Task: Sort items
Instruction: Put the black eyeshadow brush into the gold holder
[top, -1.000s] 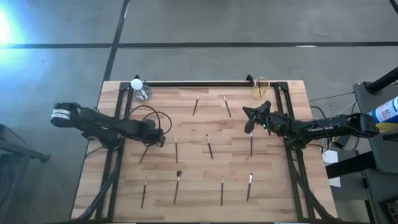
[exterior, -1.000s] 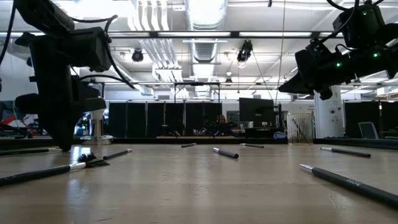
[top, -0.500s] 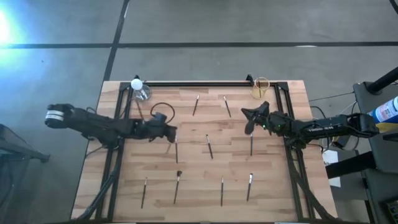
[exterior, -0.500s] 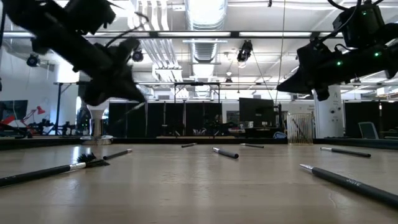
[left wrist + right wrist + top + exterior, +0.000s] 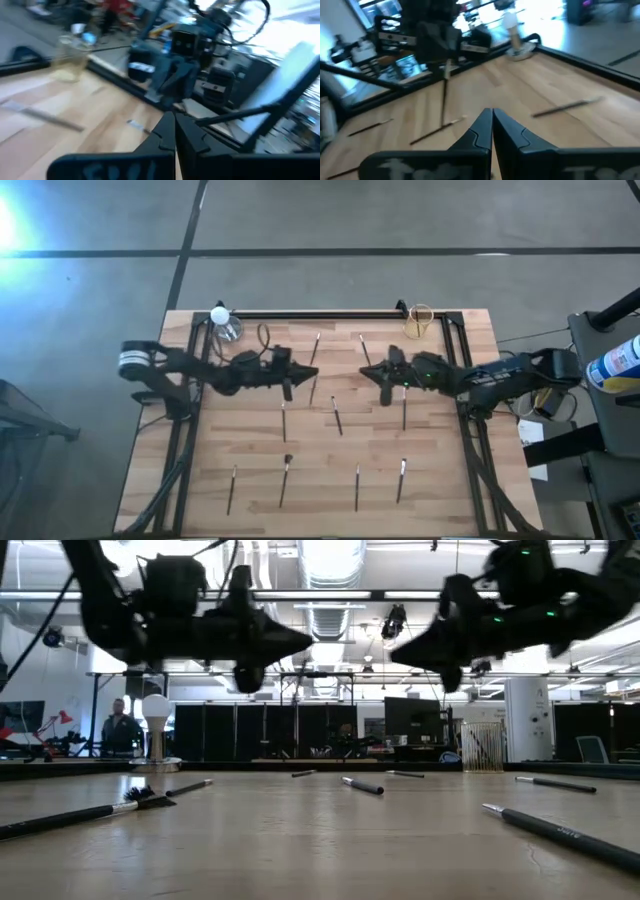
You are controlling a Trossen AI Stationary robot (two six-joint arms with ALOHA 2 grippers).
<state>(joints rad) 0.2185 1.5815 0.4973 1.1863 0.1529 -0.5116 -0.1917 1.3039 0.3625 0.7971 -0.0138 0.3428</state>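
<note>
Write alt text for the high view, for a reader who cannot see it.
Seen from overhead, the left gripper and right gripper face each other across a gap near the middle of a wooden table. About ten thin dark brushes lie scattered, and a clear glass cup stands at the far right corner, a white bulb on a base at the far left.

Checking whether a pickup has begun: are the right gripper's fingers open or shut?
Shut. In the right wrist view the right gripper has its two fingertips pressed together, nothing visible between them.

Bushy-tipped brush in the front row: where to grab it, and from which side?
Mid-handle of the brush, clear of its bushy tip. It lies flat on the table, so probably best straight down from above, closing across the thin shaft.
</note>
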